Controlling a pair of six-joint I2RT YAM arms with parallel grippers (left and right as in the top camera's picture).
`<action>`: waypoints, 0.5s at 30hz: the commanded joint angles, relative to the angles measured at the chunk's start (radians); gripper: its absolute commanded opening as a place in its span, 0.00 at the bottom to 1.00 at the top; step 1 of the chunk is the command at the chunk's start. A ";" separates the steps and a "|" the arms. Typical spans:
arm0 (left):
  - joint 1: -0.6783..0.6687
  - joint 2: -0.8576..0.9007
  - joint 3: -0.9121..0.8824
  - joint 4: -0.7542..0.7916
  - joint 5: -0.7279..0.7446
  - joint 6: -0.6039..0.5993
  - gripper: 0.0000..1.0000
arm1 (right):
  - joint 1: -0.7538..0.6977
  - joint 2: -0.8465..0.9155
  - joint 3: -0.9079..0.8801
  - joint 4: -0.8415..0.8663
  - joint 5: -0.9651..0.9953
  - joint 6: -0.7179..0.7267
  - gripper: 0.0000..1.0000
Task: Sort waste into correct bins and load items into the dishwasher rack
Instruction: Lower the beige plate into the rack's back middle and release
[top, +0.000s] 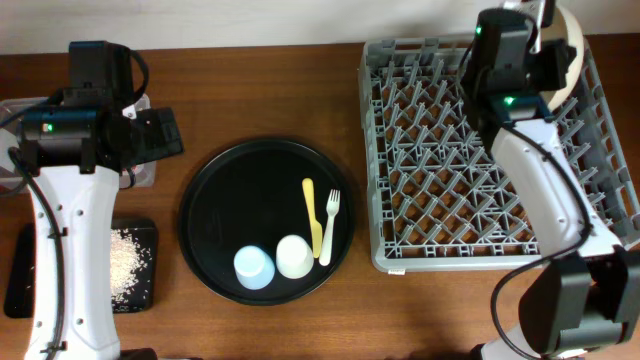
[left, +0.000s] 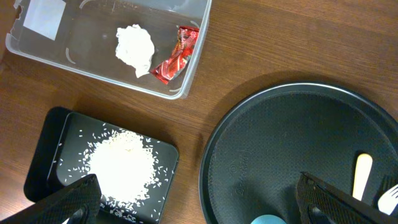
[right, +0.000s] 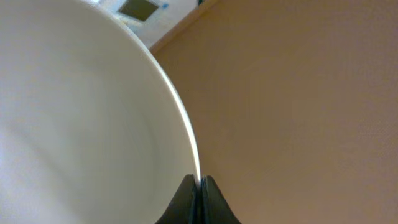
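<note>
Right pincer (right: 199, 186): shut tight on the rim of the cream plate (right: 74, 124).
Cream plate: on edge in the right pincer, over the dishwasher rack's (top: 450, 210) far corner.
Left pincer (left: 198, 185): spread wide, holding nothing.
Clear tub (left: 81, 31): ahead of the left pincer; holds tissue ball (left: 135, 48) and red foil wrapper (left: 177, 55).
Black rectangular tray (left: 50, 140): by one left finger; holds rice grains (left: 121, 165).
Round black tray (top: 250, 195): by the other finger; carries light blue cup (top: 254, 267), white cup (top: 295, 256), yellow knife (top: 312, 215), white fork (top: 330, 225).
</note>
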 joint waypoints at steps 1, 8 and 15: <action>0.003 -0.002 0.008 0.000 -0.011 -0.006 0.99 | 0.029 0.002 -0.089 0.075 0.080 -0.147 0.04; 0.003 -0.002 0.008 0.000 -0.011 -0.006 0.99 | 0.113 0.002 -0.101 -0.016 0.063 -0.093 0.04; 0.003 -0.002 0.008 0.000 -0.011 -0.006 0.99 | 0.089 0.002 -0.101 0.023 0.028 -0.179 0.04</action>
